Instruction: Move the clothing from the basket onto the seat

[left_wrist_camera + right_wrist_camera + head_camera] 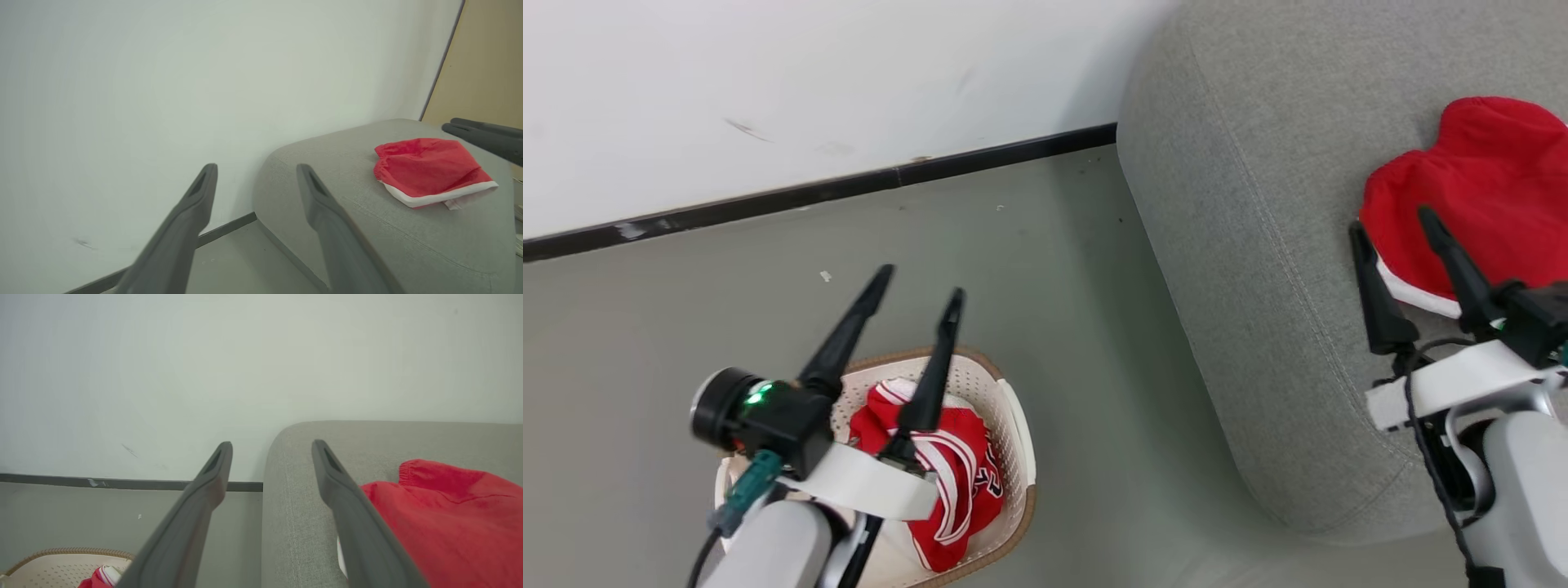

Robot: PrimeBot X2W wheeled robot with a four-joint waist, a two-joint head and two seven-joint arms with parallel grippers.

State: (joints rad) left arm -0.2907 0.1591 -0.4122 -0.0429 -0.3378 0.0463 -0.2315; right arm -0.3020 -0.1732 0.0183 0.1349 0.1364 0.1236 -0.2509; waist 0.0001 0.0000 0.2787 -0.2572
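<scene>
On the red soft-fabric jersey with white stripes (960, 490), lying in the cream-white perforated plastic basket (1015, 416), dark lettering (992, 482) is seen but is too small and crumpled to be read.

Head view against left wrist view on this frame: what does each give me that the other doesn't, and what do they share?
Head view's own: the basket on the floor, a red striped jersey in it, below the left gripper. Left wrist view's own: a tan panel beyond the seat. Shared: the grey seat, red shorts lying on it, the right gripper near them, both grippers open, white wall, dark baseboard.
</scene>
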